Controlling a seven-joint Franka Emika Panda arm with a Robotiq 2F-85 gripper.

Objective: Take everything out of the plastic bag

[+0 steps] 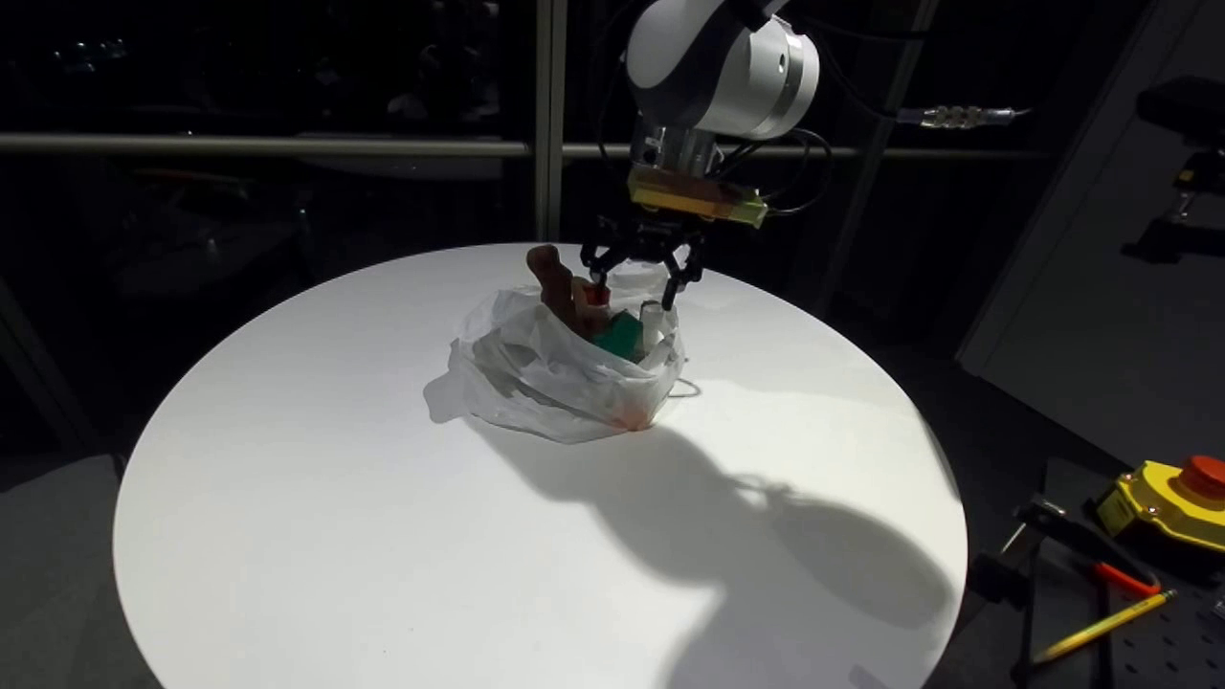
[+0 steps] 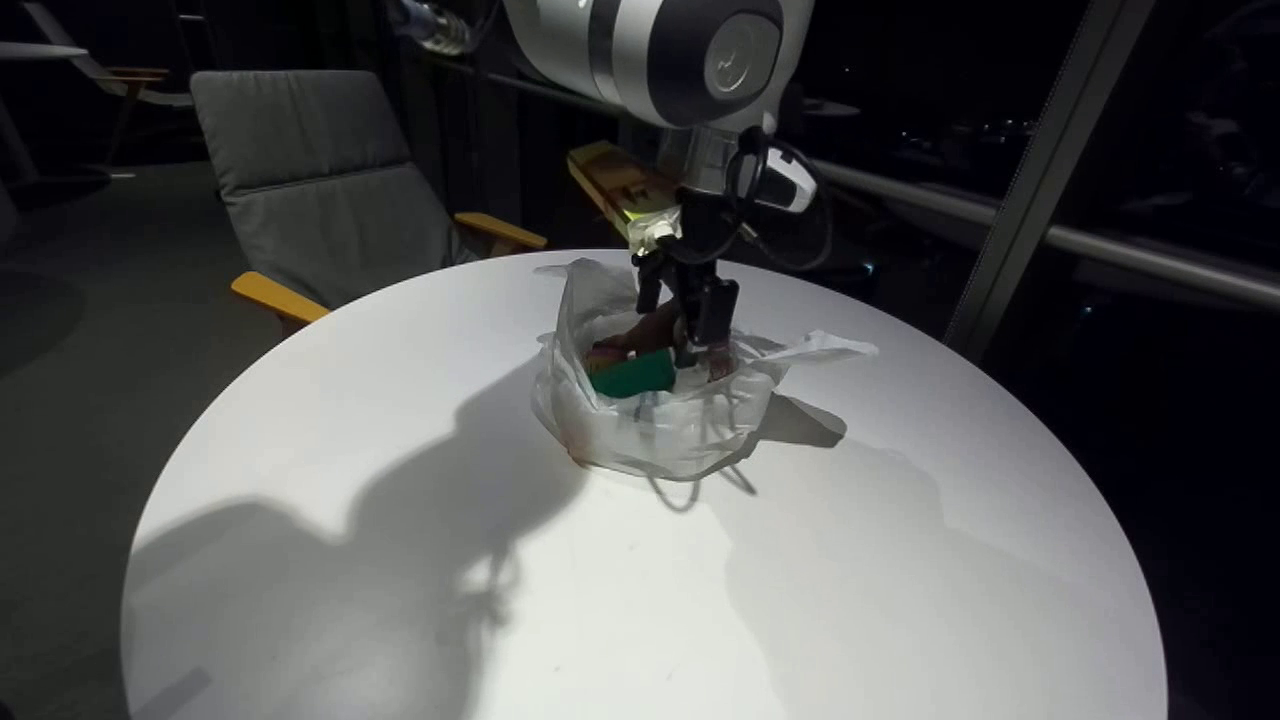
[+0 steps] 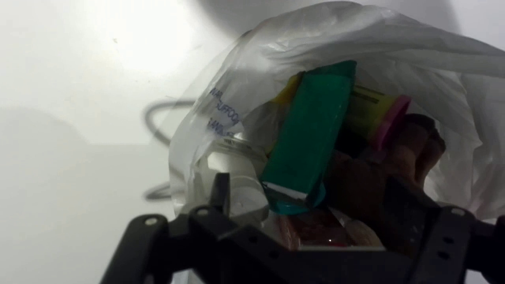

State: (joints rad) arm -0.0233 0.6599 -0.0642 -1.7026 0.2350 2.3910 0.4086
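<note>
"Got far?"
"Hardly, apparently: saw the crumpled, translucent white plastic bag [image 1: 565,392] mid-frame in an exterior view, loaded."
"Noticed the black two-fingered gripper [image 1: 634,293]?"
"Found jaws apart at the bag's mouth, gripping nothing visible."
"Left inside?"
"Saw a green oblong box [image 3: 307,134] mid-wrist-view, a yellow pink-rimmed cylinder [image 3: 367,112] rightward."

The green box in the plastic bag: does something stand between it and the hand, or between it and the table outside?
From above, nothing visible covers the green box below the open hand. Sideways, the plastic bag stands between it and the surrounding table, so it likely must be lifted clear first.
</note>
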